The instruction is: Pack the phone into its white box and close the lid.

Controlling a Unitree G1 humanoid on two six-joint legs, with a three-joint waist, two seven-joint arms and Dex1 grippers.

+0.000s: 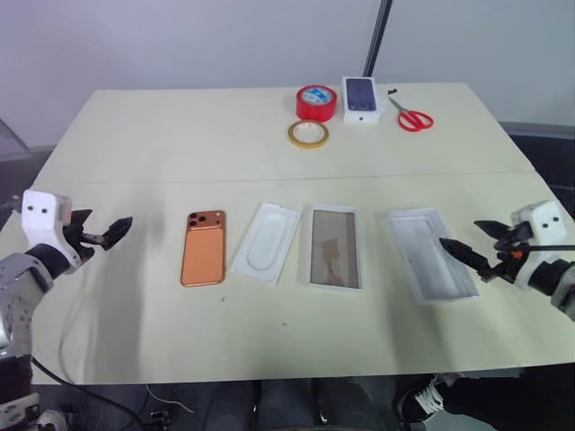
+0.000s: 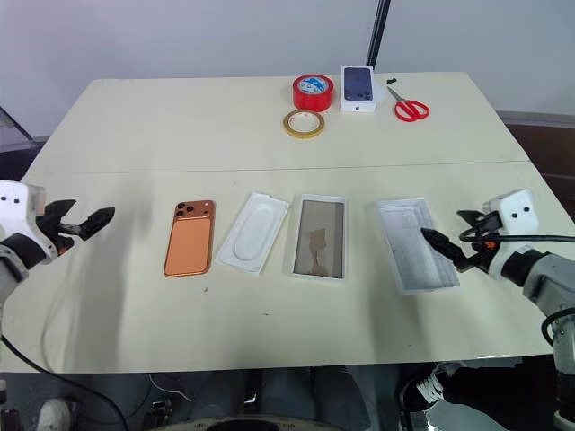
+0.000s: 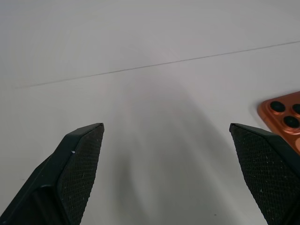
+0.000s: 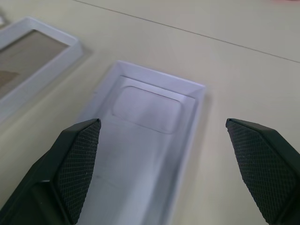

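In the left wrist view the phone (image 3: 284, 118) is cut off at the edge, only its lens corner visible.

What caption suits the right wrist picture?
Open right gripper hovering over a plain white rectangular cardboard box on the cream table.

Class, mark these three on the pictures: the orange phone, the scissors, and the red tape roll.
orange phone (image 1: 203, 252): left eye view, middle of its back.
scissors (image 1: 416, 120): left eye view, red handles.
red tape roll (image 1: 315, 101): left eye view, its top face.
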